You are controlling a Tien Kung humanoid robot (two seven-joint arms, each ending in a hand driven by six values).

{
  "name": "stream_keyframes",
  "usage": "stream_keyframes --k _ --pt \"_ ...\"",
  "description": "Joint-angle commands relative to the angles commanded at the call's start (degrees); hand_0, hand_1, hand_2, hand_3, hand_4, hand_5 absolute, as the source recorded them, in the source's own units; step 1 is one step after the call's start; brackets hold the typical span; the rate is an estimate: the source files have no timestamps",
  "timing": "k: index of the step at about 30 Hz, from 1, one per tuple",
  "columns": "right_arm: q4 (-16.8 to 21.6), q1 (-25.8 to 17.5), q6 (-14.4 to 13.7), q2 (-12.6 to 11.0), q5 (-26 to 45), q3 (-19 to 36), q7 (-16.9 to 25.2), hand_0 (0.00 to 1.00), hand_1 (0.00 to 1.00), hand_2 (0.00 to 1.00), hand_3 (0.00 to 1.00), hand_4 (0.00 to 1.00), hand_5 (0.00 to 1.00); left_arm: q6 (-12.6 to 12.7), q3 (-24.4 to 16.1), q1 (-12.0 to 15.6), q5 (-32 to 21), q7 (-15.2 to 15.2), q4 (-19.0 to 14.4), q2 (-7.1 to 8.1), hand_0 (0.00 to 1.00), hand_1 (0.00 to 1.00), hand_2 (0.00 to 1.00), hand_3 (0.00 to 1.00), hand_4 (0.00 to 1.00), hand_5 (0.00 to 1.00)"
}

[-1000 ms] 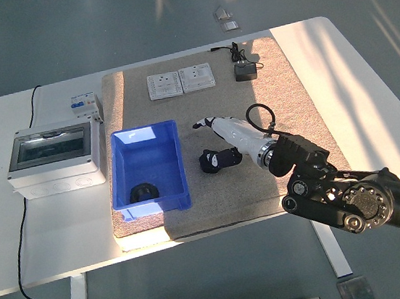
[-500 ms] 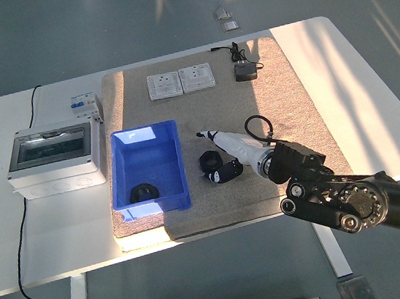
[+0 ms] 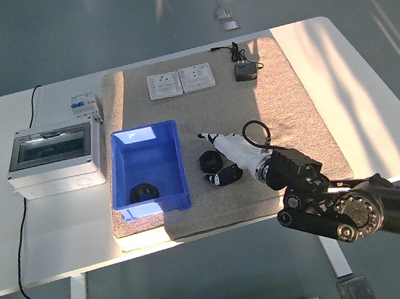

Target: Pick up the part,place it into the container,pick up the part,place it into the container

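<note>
One black part (image 3: 145,192) already down in the blue container (image 3: 148,169), near its front wall, so roughly half done by the look of it. Second black part (image 3: 210,163) not yet moved, on the beige mat (image 3: 281,96) just right of the container, with the right hand's open fingers either side of it. The pale fingers (image 3: 222,178) do not clamp it yet; grasp, lift and drop into the container left to do.

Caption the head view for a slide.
Right hand reaches a black part on the mat beside the blue container, which already holds one part.
</note>
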Motion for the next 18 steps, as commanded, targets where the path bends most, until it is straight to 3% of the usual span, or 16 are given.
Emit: stream_keyframes --k 4,5,10,11,18 --pt "0.0 0.2 -0.3 0.1 0.2 -0.9 0.5 0.879 0.465 0.694 0.829 0.573 0.11 0.0 -0.1 0.0 0.1 0.0 0.0 0.03 0.682 0.673 0.712 0.631 0.676 0.734" --pt "-0.1 0.2 -0.3 0.1 0.2 -1.0 0.6 0.713 0.31 0.475 0.642 0.405 0.002 0.0 -0.1 0.0 0.1 0.0 0.0 0.03 0.682 0.673 0.711 0.628 0.656 0.734" --pt "-0.5 0.2 -1.6 0.2 -0.2 -1.4 1.4 0.713 0.31 0.475 0.642 0.405 0.002 0.0 -0.1 0.0 0.2 0.0 0.0 0.03 0.682 0.673 0.711 0.628 0.656 0.734" --pt "-0.6 0.1 -2.4 0.1 -0.7 -1.0 1.8 0.689 0.28 0.427 0.595 0.407 0.002 0.0 -0.1 0.0 0.2 0.0 0.0 0.03 0.681 0.673 0.711 0.626 0.648 0.739" --pt "-0.4 0.1 -6.1 -0.8 -4.3 3.7 3.7 0.668 0.269 0.417 0.577 0.384 0.002 0.0 -0.2 0.0 0.2 0.1 0.0 0.02 0.681 0.673 0.71 0.627 0.642 0.745"
